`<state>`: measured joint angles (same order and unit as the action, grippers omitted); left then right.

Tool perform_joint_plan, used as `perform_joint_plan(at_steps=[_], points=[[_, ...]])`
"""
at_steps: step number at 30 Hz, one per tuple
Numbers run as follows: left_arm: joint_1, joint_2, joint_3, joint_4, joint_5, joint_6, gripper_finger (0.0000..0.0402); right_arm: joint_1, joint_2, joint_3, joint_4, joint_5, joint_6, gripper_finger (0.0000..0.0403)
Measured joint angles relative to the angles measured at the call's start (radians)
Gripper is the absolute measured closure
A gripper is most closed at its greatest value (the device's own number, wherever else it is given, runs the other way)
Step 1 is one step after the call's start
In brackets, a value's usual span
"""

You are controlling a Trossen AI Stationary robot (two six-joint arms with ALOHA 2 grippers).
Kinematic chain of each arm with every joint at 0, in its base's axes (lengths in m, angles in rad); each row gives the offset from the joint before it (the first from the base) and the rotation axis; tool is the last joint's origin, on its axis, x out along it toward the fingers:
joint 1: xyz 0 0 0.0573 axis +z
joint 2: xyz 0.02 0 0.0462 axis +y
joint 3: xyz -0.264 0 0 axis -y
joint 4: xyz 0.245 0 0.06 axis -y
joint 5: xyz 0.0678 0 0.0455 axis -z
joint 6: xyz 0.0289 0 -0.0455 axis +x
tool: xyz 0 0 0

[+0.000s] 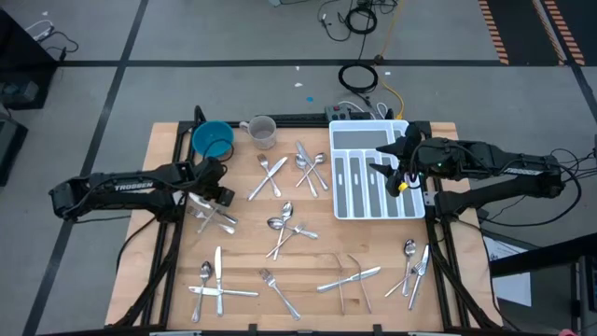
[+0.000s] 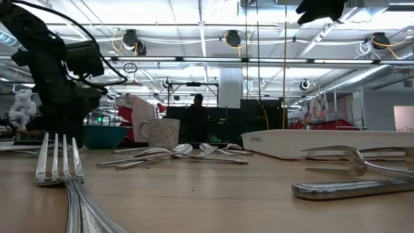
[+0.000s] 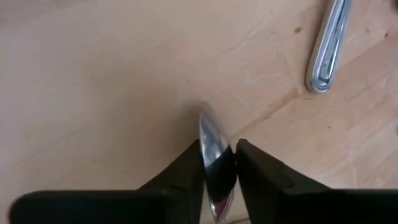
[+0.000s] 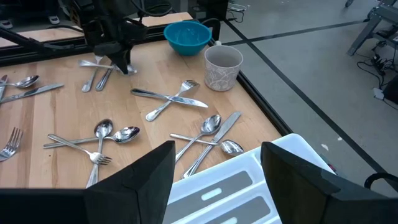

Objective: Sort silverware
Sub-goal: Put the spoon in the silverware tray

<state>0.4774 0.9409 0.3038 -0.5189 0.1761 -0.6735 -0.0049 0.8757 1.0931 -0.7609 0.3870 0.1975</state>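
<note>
While the right gripper (image 4: 214,171) hangs open, the left gripper's fingers (image 3: 258,171) pinch a spoon (image 3: 214,146) edge-on between them.

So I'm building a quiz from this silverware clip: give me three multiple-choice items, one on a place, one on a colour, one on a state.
1. Where is the white tray on the table?
A. beside the right arm
B. beside the left arm
C. along the front edge

2. What colour is the bowl?
A. red
B. blue
C. yellow

3. How is the right gripper?
A. shut on a fork
B. shut on a knife
C. open, holding nothing

Answers:
1. A, the high view shows the tray on the right-hand side under the right arm.
2. B, the bowl beside the cup is blue.
3. C, its wrist view shows its fingers wide apart over the tray, while the left gripper pinches a piece of silverware.
</note>
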Motion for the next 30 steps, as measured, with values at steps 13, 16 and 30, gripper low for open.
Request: perform_joint_plan(at_steps=[13,16,30], points=[[-0.002,-0.003,0.017,0.081,0.075,-0.112,0.0387,0.0,0.0,0.0,0.0,0.006,-0.001,0.0172],[-0.01,-0.005,0.062,0.085,0.071,-0.131,0.0387,0.0,0.0,0.0,0.0,0.006,-0.001,0.0172],[-0.202,0.04,0.48,0.016,-0.49,-0.338,0.0387,0.0,0.041,0.0,-0.011,0.118,0.038,0.0172]])
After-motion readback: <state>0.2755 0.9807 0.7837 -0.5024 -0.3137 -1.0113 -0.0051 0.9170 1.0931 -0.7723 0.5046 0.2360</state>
